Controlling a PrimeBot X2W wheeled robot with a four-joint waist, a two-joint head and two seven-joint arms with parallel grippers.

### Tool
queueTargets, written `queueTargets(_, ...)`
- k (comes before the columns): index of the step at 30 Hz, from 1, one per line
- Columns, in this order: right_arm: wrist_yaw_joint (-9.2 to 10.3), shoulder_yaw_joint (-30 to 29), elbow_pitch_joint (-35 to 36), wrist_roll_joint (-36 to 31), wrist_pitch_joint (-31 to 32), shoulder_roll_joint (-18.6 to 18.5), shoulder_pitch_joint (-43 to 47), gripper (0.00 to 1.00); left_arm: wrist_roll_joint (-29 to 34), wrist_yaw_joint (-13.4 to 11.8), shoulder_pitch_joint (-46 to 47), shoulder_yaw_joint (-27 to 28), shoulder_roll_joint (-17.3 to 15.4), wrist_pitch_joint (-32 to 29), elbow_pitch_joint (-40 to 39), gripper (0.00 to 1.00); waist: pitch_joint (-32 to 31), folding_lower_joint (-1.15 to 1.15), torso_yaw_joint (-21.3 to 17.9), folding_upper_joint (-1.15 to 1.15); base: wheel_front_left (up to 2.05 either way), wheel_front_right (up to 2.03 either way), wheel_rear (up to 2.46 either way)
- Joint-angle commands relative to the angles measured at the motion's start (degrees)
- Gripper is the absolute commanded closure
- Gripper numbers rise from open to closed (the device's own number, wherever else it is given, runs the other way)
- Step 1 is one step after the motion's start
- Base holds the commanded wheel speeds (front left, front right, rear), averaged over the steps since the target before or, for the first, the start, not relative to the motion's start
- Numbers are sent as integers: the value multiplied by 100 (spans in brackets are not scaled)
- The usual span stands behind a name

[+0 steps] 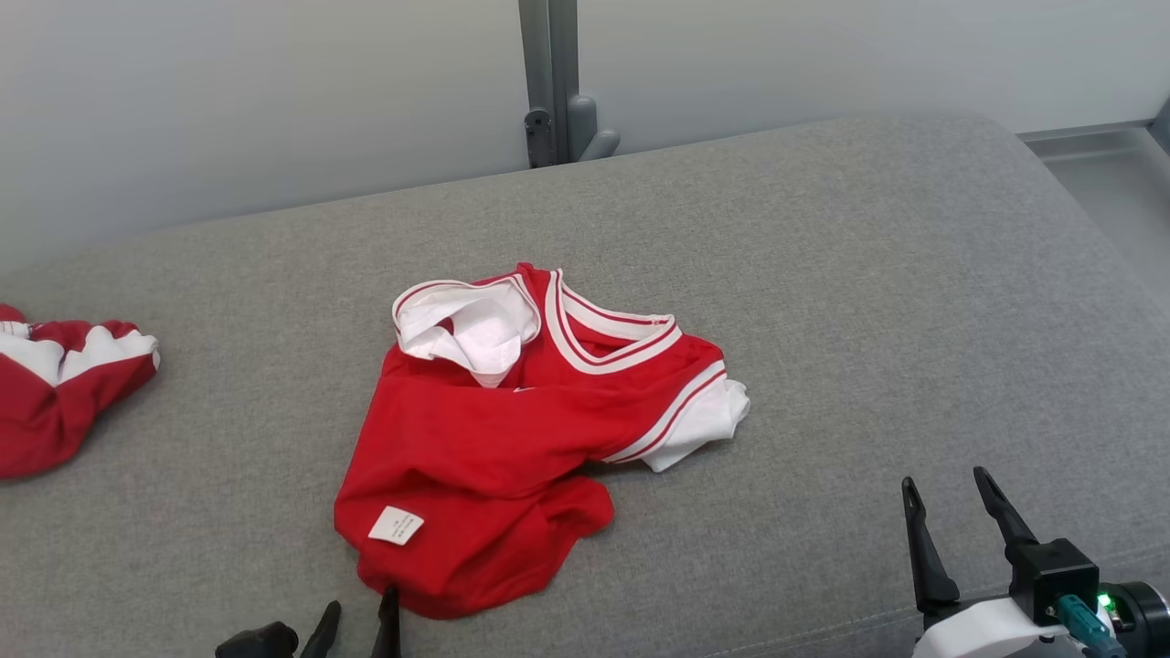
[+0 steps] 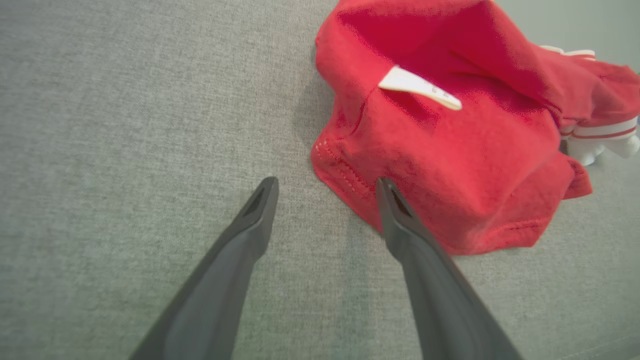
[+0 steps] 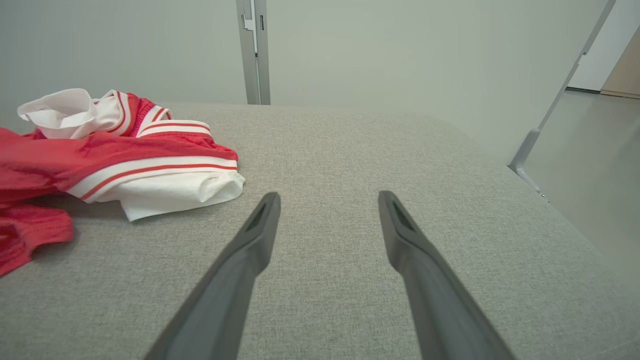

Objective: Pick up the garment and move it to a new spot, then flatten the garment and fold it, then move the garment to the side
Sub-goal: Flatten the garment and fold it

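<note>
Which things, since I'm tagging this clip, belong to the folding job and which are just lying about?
Job: crumpled red shirt in the middle; left gripper, open, at its hem; right gripper, open, apart from it.
Lying about: other red garment at the left edge; grey post behind.

1. Ahead of you a pale, plain wall (image 1: 274,100) runs across the whole back of the scene
2. A grey metal post (image 1: 548,55) stands upright against that wall, just behind the desk's far edge, with a grey bracket (image 1: 585,128) near its foot
3. The desk (image 1: 868,274) is covered in grey woven fabric, and its far right corner is rounded
4. To your right, beyond the desk, lies a smooth pale grey floor (image 1: 1111,196)
5. In the right wrist view a slim pale bar (image 3: 565,90) slants down to that floor, and a tan panel (image 3: 622,70) stands at the far right edge
6. The light is soft and even, and the shadows are faint
</note>
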State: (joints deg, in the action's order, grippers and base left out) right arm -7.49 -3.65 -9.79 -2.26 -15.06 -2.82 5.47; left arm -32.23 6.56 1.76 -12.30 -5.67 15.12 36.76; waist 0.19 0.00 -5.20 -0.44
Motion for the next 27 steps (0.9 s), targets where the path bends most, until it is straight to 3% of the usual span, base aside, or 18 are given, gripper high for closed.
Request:
queueTargets(1,1,23,2,-58,-18,-12,-87,0,-18,24,196,-5,16,-6,224,0,52,0,-94,44,0,0,0)
queueTargets(17,1,1,-32,-168,-18,-13,-127,0,-73,48,635,-58,204,-8,1059,0,100,0,-312,44,0,0,0)
queueTargets(18,1,0,-26,-177,-18,-13,-128,0,-53,47,659,-49,209,-11,1135,9,106,0,-317,44,0,0,0)
queueTargets(19,1,-3,-19,-188,-18,-13,-122,0,-44,48,692,-26,212,-11,1181,45,113,0,-317,44,0,0,0)
queueTargets(20,1,-9,-14,-201,-18,-13,-114,0,-21,51,719,-11,217,-11,1211,63,119,0,-315,44,0,0,0)
queueTargets(21,1,-22,-7,-204,-18,-13,-106,0,-15,55,731,10,222,-11,1214,98,124,0,-308,44,0,0,0)
queueTargets(27,1,-68,1,-239,-18,-13,-87,0,55,79,797,38,244,-10,1240,100,143,0,-229,44,0,0,0)
